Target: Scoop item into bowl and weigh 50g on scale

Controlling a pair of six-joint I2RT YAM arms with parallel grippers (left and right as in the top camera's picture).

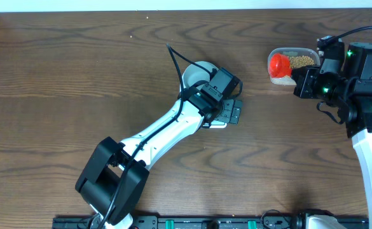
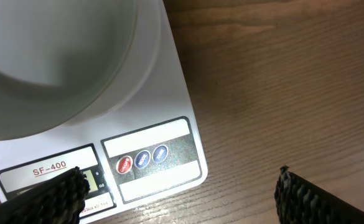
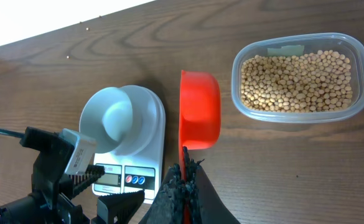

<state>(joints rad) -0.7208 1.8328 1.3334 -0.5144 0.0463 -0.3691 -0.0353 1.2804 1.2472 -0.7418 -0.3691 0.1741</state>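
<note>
The pale bowl (image 1: 195,74) sits on the white scale (image 2: 169,87) mid-table; the bowl looks empty in the right wrist view (image 3: 110,118). The scale's display and red and blue buttons (image 2: 142,158) face my left gripper (image 2: 178,202), which is open and empty, low over the scale's front edge (image 1: 230,114). My right gripper (image 3: 185,180) is shut on the handle of a red scoop (image 3: 199,111). The scoop (image 1: 279,63) hangs by the left end of a clear tub full of tan beans (image 3: 297,78). No beans show in the scoop.
The clear tub (image 1: 287,52) stands at the back right of the wooden table, right of the scale (image 3: 154,134). The left arm (image 1: 154,140) stretches diagonally from the front edge to the scale. A few stray specks lie near the far edge (image 3: 82,25).
</note>
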